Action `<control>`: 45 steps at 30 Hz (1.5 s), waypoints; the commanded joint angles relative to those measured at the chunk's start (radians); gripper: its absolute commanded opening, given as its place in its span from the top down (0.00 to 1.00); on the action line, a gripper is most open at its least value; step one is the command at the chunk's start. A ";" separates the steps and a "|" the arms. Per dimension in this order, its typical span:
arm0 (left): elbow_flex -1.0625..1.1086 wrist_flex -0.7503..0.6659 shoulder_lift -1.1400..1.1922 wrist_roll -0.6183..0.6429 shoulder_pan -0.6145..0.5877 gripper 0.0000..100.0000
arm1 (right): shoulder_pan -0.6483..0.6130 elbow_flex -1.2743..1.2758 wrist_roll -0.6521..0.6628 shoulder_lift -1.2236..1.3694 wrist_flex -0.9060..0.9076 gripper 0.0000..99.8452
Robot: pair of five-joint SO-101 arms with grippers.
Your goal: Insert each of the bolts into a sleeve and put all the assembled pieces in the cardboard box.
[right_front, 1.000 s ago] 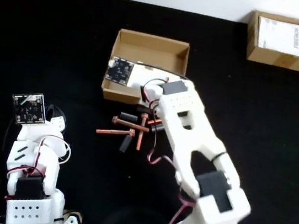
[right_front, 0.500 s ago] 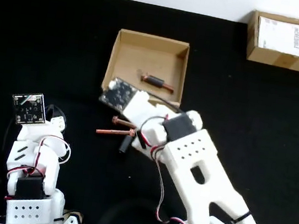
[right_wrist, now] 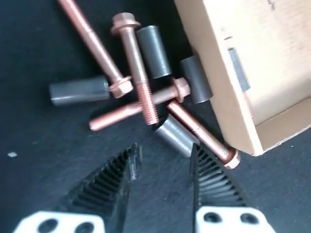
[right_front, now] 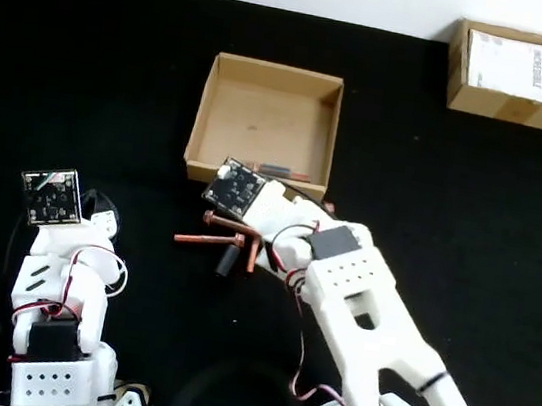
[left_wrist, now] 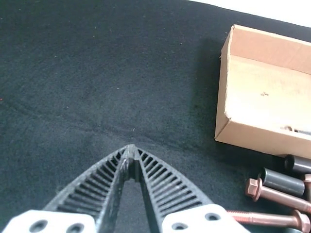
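Note:
Several copper bolts [right_wrist: 134,63] and dark grey sleeves [right_wrist: 77,92] lie in a loose pile on the black table, just in front of the cardboard box [right_wrist: 252,63]. My right gripper [right_wrist: 164,154] hangs open over the pile, one sleeve [right_wrist: 176,136] just ahead of its fingertips. One assembled bolt-and-sleeve piece [right_front: 280,172] lies inside the box [right_front: 267,122] against the near wall. My left gripper [left_wrist: 130,150] is shut on nothing, low over bare table, well to the left of the box [left_wrist: 272,97] and the pile [left_wrist: 277,191].
A second cardboard box [right_front: 526,77] holding a white sheet stands at the far right back. The right arm [right_front: 359,296] stretches from the front edge toward the pile. The left arm [right_front: 56,294] stands folded at the front left.
The right arm has drawn back from over the box toward the pile. The assembled piece stays in the box and has shifted to the near wall. The left arm has not moved.

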 commanded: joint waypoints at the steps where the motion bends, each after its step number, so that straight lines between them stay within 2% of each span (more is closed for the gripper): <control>1: 0.016 0.002 0.005 0.003 -0.010 0.99 | 0.027 -0.012 0.018 0.059 -0.054 0.85; 16: 0.015 0.026 -0.039 0.005 -0.031 0.99 | 0.065 -0.239 0.020 0.384 -0.077 0.85; 24: 0.015 0.026 -0.039 0.005 -0.031 0.99 | 0.077 -0.242 0.015 0.476 -0.071 0.85; 26: 0.015 0.026 -0.039 0.005 -0.031 0.99 | 0.085 -0.242 0.014 0.499 -0.054 0.88; 29: 0.015 0.026 -0.039 0.005 -0.031 0.99 | 0.087 -0.243 0.012 0.515 -0.031 0.98; 33: 0.015 0.026 -0.039 0.005 -0.031 0.99 | 0.104 -0.246 0.009 0.512 -0.024 0.99; 38: 0.015 0.026 -0.039 0.005 -0.030 0.99 | 0.114 -0.372 -0.137 0.447 0.139 0.99; 45: 0.015 0.025 -0.039 0.006 -0.028 0.99 | 0.116 -0.607 -0.318 0.202 0.398 0.99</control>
